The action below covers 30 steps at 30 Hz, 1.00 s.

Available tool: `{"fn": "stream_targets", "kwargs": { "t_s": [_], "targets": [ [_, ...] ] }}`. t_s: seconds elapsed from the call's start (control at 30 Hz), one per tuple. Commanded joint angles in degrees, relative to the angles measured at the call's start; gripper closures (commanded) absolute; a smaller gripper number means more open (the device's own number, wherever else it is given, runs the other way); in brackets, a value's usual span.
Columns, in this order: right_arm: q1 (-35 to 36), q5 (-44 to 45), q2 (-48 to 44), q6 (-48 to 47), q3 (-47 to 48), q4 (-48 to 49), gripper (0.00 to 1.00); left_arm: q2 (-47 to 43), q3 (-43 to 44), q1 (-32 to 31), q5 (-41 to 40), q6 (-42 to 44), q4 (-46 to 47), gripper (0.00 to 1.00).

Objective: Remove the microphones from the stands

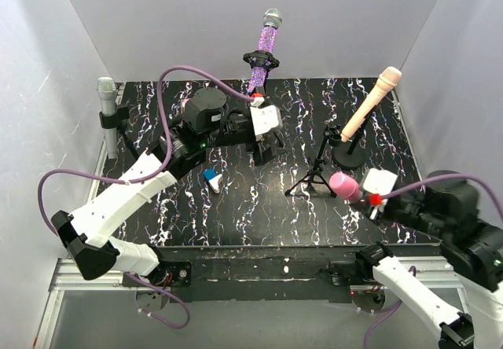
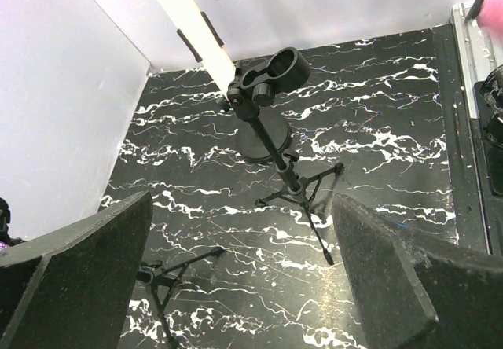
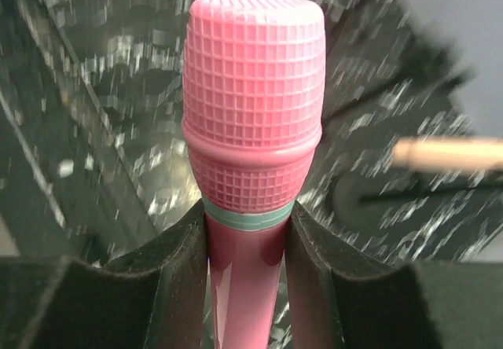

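Wearing a teal band (image 3: 250, 217), the pink microphone (image 3: 251, 105) looks gridded.

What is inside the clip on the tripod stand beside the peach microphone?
Nothing shows inside the clip; it looks empty. Its deeper inside is hidden by its own rim.

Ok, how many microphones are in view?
4: a silver microphone clipped at far left, a purple microphone in a clip at the back, a peach microphone on the round-based stand at right, a pink microphone in the right gripper. None looks hidden.
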Motion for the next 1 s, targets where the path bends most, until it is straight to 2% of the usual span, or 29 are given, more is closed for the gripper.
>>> {"fn": "stream_targets", "kwargs": {
  "t_s": [0.0, 0.23, 0.4, 0.47, 0.6, 0.7, 0.87, 0.97],
  "targets": [
    [-0.08, 8.15, -1.34, -4.05, -11.1, -9.83, 0.99, -1.12, 1.08, -0.11, -0.92, 1.83, -1.95, 0.02],
    [-0.08, 16.13, -7.92, 7.27, -21.57, -6.07, 0.99, -1.56, 1.61, -0.11, -1.62, 2.7, -2.47, 0.02],
    [-2.18, 16.51, -11.18, 9.84, -24.92, -5.45, 0.99, -2.17, 1.43, -0.11, -1.97, 1.92, -2.74, 0.02],
    [-3.15, 9.68, -9.7, 7.91, -21.16, -5.02, 0.99, -2.08, 1.78, -0.11, -2.5, -0.53, -2.83, 0.02],
    [-4.03, 0.96, -1.28, 7.9, -8.52, 1.12, 0.99, -2.0, -0.05, -0.11, -2.94, -12.12, -1.34, 0.02],
    [-4.03, -4.33, 6.01, 10.87, 3.35, 7.53, 0.99, -0.69, -0.86, -0.11, -2.34, -14.78, 2.53, 0.02],
    [-4.03, -0.12, 17.54, 23.53, 19.35, 19.05, 0.99, 6.86, 9.85, -0.11, 1.36, -16.81, 2.98, 0.02],
    [-4.03, 4.6, 19.75, 26.96, 21.4, 29.05, 0.99, 11.79, 19.42, -0.11, 4.52, -18.65, 1.14, 0.02]
  ]
}}
